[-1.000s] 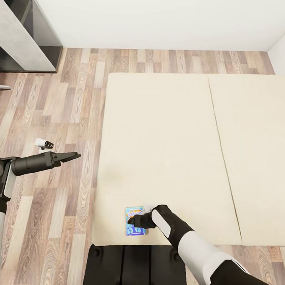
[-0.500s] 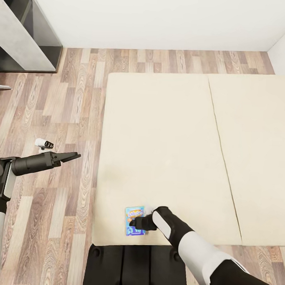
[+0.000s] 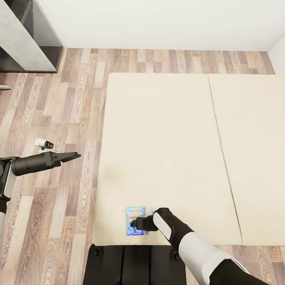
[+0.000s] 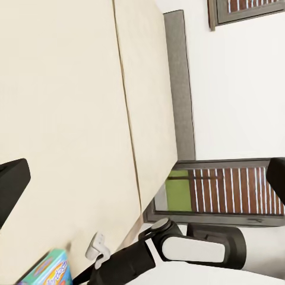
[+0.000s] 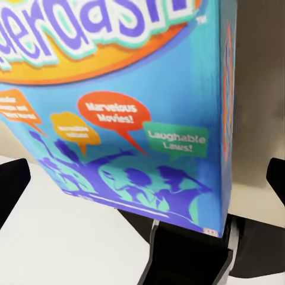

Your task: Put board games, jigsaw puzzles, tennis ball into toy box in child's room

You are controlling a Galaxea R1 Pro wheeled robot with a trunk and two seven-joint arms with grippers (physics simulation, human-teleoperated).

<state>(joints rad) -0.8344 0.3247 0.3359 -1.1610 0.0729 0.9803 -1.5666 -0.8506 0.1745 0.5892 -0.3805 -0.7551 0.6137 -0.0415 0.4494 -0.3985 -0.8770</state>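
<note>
Since a second ago, the right gripper [image 3: 135, 221] has crept a little nearer along the board game [image 3: 134, 226], while the left arm and the camera have stayed put. That box lies flat on the bed [image 3: 167, 139], close to the near edge and near the mattress's near-left corner, just beyond the robot's black base [image 3: 136, 269]. In the right wrist view the box [image 5: 136, 107] sits between the two dark fingertips [image 5: 12, 184], the jaws spread wide and not clamped on it. Its cover is glossy blue with an orange oval and purple lettering cut off at the frame; small speech bubbles read "Marvelous Movies!" and "Laughable Laws!".

Past the box, the cream mattress is smooth and bare, split by one seam running near to far. Wood-plank floor [image 3: 69, 113] lies open to the left, where the left gripper [image 3: 73, 156] hovers; whether its jaws are parted I cannot tell. The small white object [image 3: 44, 144] beside it is the left arm's wrist camera. A grey shelf unit [image 3: 27, 32] stands far left by the white wall.
</note>
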